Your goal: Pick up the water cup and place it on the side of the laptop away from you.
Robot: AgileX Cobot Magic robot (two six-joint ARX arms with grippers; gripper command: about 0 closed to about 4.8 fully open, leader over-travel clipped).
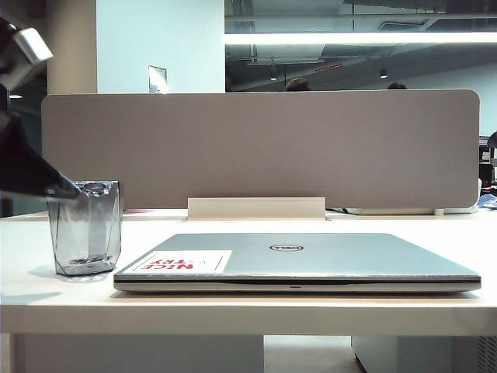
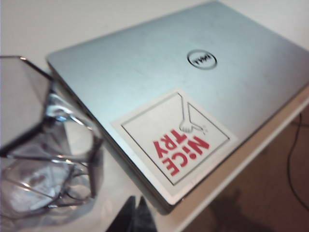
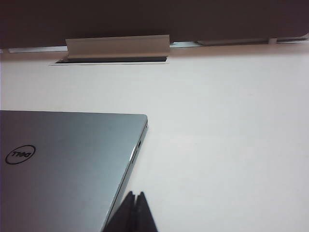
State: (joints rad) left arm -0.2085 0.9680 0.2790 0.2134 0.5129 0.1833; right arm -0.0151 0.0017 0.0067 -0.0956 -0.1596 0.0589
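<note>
The left gripper (image 2: 135, 215), fingers pressed together, is nearing the water cup (image 1: 84, 228) beside the laptop (image 1: 311, 256); it needs spreading first. The right gripper (image 3: 136, 212), also pressed together, is hanging by the laptop's right end.

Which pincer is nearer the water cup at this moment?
Left. The left pincer, shut, is right beside the water cup at the laptop's sticker end; the right pincer, shut, sits at the laptop's opposite end.
</note>
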